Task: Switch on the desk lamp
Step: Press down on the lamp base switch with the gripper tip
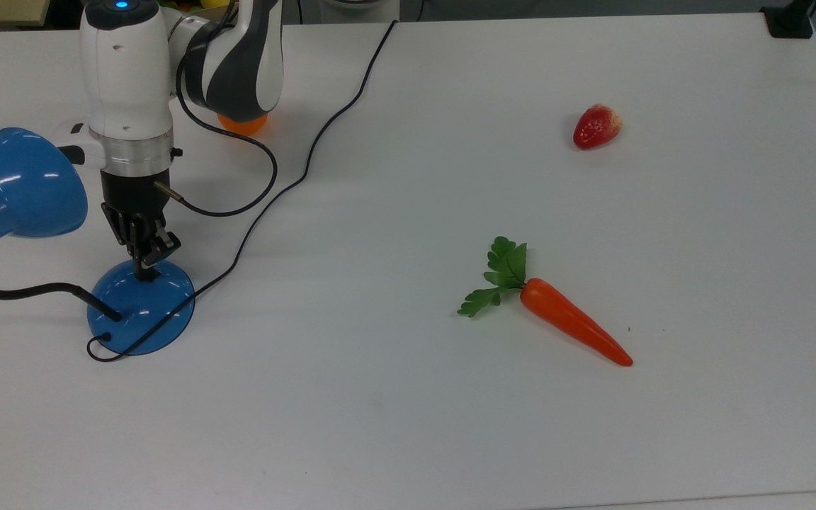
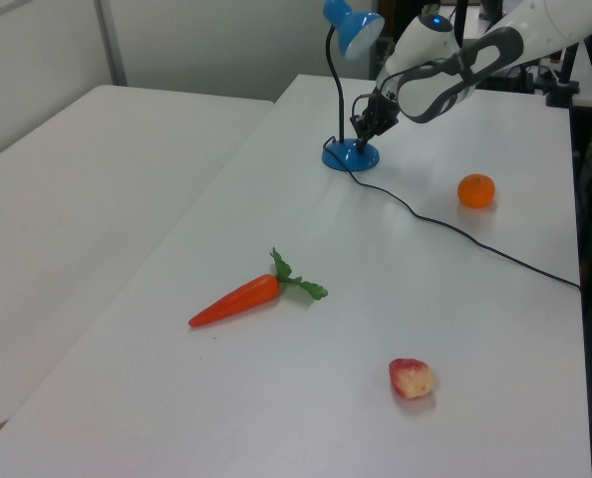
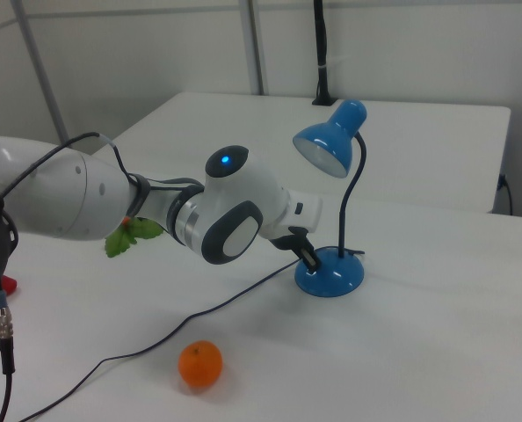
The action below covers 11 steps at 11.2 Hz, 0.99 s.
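Note:
The desk lamp stands at the top view's left: its round blue base [image 1: 140, 312] is on the table, a black gooseneck [image 1: 22, 290] bends up from it, and the blue cone shade [image 1: 22, 183] hangs above. Its black cord [image 1: 309, 152] runs off toward the table's far edge. My gripper [image 1: 144, 272] points down with its fingers together, the tips resting on the far part of the base's dome. In the right view the gripper [image 3: 308, 258] meets the base [image 3: 331, 276] from the right view's left, below the shade [image 3: 329, 141]. The left view shows the base [image 2: 352, 156] under the gripper [image 2: 361, 134].
An orange carrot with green leaves [image 1: 564, 322] lies mid-table. A red strawberry [image 1: 596, 126] sits toward the far right in the top view. An orange [image 3: 199, 364] lies near the arm, partly under it in the top view. The lamp cord crosses the table.

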Available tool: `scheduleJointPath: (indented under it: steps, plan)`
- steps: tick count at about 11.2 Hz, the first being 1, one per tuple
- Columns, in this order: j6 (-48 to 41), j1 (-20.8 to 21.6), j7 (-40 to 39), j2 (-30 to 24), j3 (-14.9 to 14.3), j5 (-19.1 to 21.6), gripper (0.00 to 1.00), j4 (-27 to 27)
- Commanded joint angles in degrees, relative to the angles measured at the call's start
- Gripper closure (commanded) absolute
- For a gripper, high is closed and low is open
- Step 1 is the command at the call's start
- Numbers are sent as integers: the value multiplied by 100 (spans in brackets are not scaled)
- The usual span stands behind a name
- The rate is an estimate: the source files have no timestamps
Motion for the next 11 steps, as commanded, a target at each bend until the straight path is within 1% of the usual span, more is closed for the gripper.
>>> scheduleJointPath:
  steps: [1,6,8,11]
  plan:
    - [107,11,57,39,-28,18,100,12]
    - [124,20,57,135,-28,35,100,39]
    - [360,20,75,162,-36,44,100,30]
    - [414,20,84,250,-28,53,100,47]
